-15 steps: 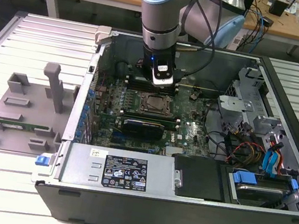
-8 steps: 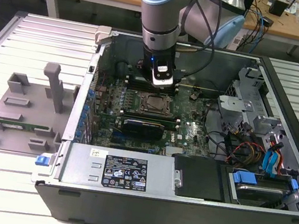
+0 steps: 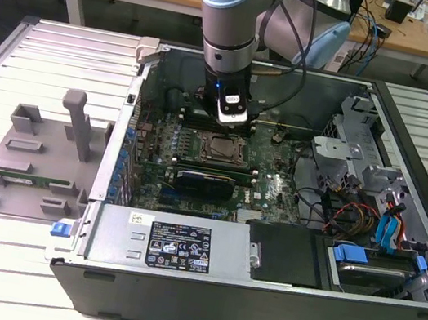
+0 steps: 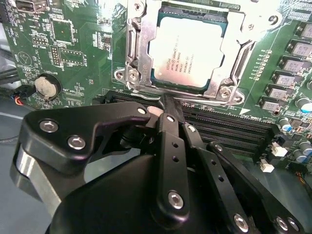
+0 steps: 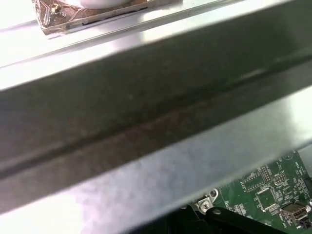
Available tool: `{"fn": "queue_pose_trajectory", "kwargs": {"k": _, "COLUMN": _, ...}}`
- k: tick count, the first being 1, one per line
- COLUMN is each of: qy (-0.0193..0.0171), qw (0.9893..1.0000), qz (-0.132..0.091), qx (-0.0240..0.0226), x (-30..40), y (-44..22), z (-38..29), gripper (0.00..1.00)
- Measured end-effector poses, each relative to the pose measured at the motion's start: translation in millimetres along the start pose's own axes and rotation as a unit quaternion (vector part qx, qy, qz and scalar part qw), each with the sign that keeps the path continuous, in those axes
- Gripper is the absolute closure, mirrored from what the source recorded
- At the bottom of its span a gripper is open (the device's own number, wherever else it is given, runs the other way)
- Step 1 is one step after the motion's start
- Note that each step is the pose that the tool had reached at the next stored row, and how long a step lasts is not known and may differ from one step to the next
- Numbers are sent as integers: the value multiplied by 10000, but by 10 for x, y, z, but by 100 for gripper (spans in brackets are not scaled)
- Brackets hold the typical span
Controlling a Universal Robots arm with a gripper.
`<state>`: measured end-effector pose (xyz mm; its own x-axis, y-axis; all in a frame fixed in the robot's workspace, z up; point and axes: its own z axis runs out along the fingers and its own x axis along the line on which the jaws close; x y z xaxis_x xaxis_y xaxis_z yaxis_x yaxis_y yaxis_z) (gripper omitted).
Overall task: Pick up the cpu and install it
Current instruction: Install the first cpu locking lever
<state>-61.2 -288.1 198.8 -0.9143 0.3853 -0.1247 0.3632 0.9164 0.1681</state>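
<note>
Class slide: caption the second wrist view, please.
The cpu sits in the motherboard socket, beyond the gripper.

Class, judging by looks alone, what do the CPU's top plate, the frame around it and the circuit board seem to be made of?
The CPU: matt silver-grey metal plate, soft even sheen. The shiny socket frame: probably polished steel, with bright glints and screws. The green circuit board: likely lacquered laminate, glossy, with fine printed traces.
</note>
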Motion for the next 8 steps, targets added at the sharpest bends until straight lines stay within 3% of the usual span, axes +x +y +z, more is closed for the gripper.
{"fn": "queue_pose_trajectory", "kwargs": {"k": 8, "qy": -5, "qw": 10000, "qz": 7, "qx": 10, "x": -24, "y": 3, "z": 4, "gripper": 89}}
